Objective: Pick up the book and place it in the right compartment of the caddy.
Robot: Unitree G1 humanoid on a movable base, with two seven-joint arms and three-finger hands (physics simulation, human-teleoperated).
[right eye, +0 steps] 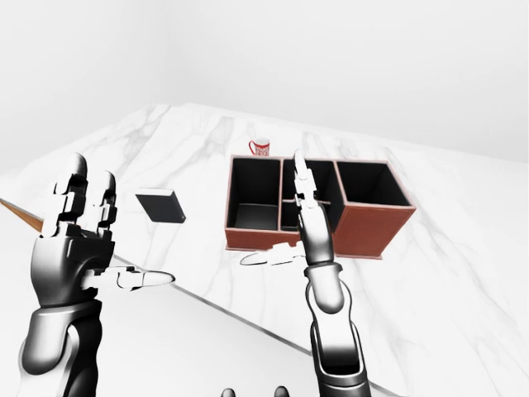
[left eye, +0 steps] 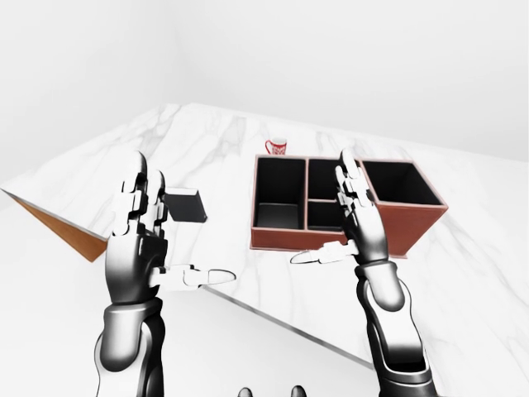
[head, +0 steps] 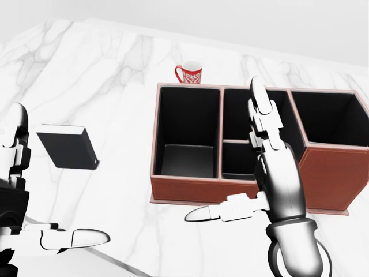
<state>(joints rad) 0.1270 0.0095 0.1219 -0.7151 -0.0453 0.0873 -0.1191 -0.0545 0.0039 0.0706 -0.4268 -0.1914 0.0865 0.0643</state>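
The book (head: pixel 68 146) is dark with white page edges and stands upright on the marble table, left of the caddy. The caddy (head: pixel 253 190) is a red-brown box with black compartments: a large left one, two small middle ones and a large right one (head: pixel 326 118). My left hand (right eye: pixel 99 248) is open, fingers upright, held below and left of the book. My right hand (head: pixel 242 173) is open, fingers upright, held before the caddy's middle compartments. Neither hand touches anything.
A red and white mug (head: pixel 189 73) stands just above the caddy in the head view. The table's near edge (left eye: pixel 289 327) runs diagonally below my hands. A brown table side (left eye: pixel 66 227) shows at the left.
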